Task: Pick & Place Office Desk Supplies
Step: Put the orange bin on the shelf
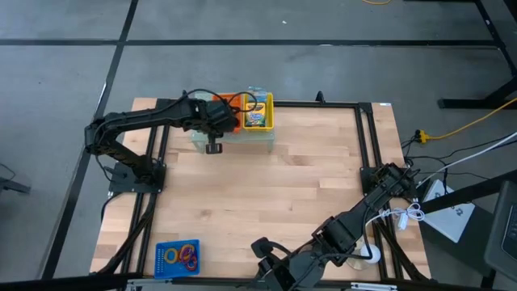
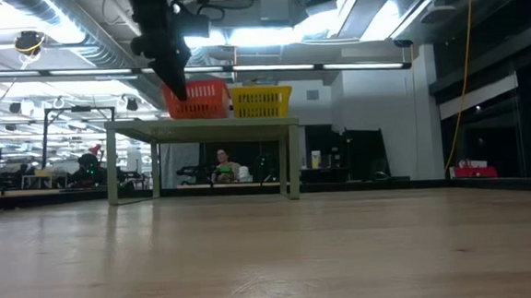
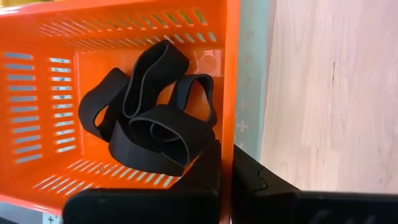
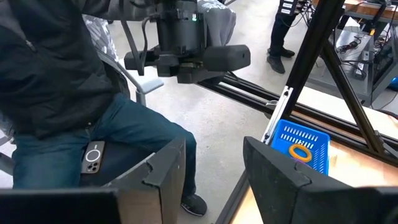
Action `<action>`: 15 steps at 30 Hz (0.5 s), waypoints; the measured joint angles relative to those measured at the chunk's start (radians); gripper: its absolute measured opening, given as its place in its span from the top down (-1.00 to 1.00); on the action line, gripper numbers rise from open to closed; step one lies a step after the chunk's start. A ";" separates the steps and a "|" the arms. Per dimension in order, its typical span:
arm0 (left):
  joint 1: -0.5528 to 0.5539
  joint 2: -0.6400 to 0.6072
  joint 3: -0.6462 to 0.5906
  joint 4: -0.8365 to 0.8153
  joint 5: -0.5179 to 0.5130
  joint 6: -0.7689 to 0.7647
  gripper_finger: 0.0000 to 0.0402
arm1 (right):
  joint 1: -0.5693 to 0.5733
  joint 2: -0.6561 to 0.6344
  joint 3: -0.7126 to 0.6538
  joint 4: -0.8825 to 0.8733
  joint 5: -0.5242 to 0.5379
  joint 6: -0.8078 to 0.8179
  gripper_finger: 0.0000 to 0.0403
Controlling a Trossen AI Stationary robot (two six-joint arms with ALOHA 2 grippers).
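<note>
The left pincer point(image 1: 212, 146) is clenched, its two dark fingers point(image 3: 211, 168) pressed together with the orange basket's rim between them. It hangs at the far side of the tabletop point(image 1: 266, 202), over the near edge of the orange basket point(image 1: 227, 103), which stands on the pale green mesh riser point(image 1: 242, 139). In the left wrist view the fingertips sit just at the basket's orange rim.

Inside the orange basket point(image 3: 50, 112) lies a heap of black bands point(image 3: 155, 118), looped over and across one another. One loop stands up on edge with its long axis running toward the basket's back wall; the others lie flatter beneath it. Just right of the orange basket on the riser stands a yellow basket point(image 1: 258, 113) holding a crayon box point(image 1: 255, 118), lying with its printed face up.

The left arm reaches from its base at the left edge across to the riser, elbow bent, wrist pointing down.

The right pincer point(image 4: 211, 168) stands released, a clear gap between its fingers, holding nothing. That arm lies folded low at the near right corner, its pincer pointing out past the near edge toward a seated person point(image 4: 68, 93).

At the near left corner a blue basket point(image 1: 176, 259) holds coloured rings point(image 1: 186, 255).
</note>
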 joint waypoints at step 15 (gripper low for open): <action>0.001 0.000 0.011 -0.017 0.007 -0.017 0.97 | 0.001 0.000 0.000 0.000 0.000 0.001 0.19</action>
